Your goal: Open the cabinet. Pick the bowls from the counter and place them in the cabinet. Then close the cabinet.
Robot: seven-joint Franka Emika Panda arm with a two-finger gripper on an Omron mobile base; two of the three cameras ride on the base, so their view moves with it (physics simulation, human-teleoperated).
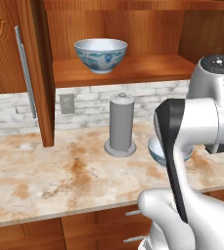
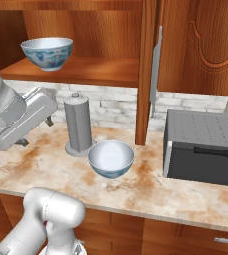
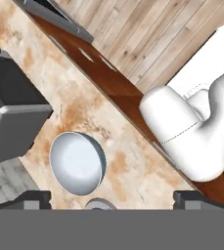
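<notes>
bowl (image 2: 111, 158) on counter (image 2: 195, 196), grey cylinder (image 2: 78, 125) just behind

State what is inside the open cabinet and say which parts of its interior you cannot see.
Inside the cabinet, one bowl stands upright on the shelf. The space above the frame's top edge is cut off and cannot be seen.

Grey upright cylinder (image 2: 78, 125) stands near the backsplash; dark grey box appliance (image 2: 203, 147) sits well apart.

Glossy white rounded arm (image 1: 201, 122), dark joint band, dark round cap
</notes>
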